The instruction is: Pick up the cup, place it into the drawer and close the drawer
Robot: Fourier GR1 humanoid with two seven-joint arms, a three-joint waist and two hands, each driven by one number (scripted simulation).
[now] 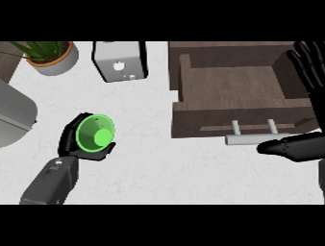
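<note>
My left hand (pixel 86 144), entering from the lower left on its grey forearm (pixel 50 183), is curled around the bright green round cup (pixel 95 133), whose open mouth faces up toward the view so that a paler green disc shows at its bottom; black fingers (pixel 73 127) wrap its far and left sides and the thumb sits at its near right rim. The cup lies over the white speckled tabletop (pixel 151 163), well to the left of the drawer, and I cannot tell whether it is lifted or resting on the surface. I judge the step in hand to be the pick-up, with the grasp made and the carry to the drawer not yet done. The next move calls for lifting the cup clear of the tabletop, moving it rightward over the front wall of the open dark-brown wooden drawer (pixel 229 79), and lowering it inside without tilting. My right hand (pixel 320 81) shows at the right edge, fingers straight and spread upward, thumb extended near the drawer's pale metal bar handle (pixel 254 139), holding nothing. Farther off stand a white boxy appliance (pixel 120 61), a potted green plant in a tan pot (pixel 50 56), and a grey rounded object (pixel 2 113) at the left edge.
</note>
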